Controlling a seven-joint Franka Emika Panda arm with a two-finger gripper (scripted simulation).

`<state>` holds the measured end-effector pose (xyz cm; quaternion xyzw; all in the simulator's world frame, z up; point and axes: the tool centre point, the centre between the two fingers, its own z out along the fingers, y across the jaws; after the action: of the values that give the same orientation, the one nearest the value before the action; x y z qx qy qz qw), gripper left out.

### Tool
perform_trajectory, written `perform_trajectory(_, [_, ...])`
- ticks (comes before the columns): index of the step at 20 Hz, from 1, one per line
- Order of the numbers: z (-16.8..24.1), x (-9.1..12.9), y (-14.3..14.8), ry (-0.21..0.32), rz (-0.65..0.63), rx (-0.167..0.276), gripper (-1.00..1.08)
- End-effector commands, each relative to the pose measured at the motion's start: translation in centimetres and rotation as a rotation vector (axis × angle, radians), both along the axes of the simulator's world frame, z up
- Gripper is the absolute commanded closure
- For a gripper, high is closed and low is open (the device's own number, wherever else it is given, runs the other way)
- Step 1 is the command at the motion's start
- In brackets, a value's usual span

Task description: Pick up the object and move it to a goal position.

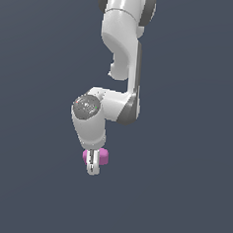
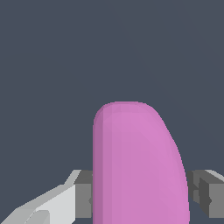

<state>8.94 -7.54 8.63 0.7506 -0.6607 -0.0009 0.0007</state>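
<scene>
The object (image 1: 103,156) is a small matte pink-magenta chunk with rounded edges. It sits between the fingers of my gripper (image 1: 92,167), showing on both sides of the near finger in the exterior view. In the wrist view the object (image 2: 138,166) fills the middle, with a grey finger pad (image 2: 83,194) pressed against one side and the other pad (image 2: 205,194) a little off the opposite side. The gripper is not yet shut on the object. The white arm (image 1: 123,44) reaches down from the top of the exterior view.
A plain dark grey-blue surface (image 1: 182,193) fills the background in both views. No other objects, containers or edges show.
</scene>
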Motion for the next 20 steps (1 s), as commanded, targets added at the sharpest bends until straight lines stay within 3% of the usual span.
perform_trajectory(1, [0.8, -0.2, 0.0, -0.002, 0.0, 0.001, 1.08])
perform_trajectory(9, [5.7, -1.9, 0.0, -0.002, -0.001, 0.002, 1.08])
perform_trajectory(20, [17.4, -5.7, 0.0, -0.002, -0.001, 0.003, 1.08])
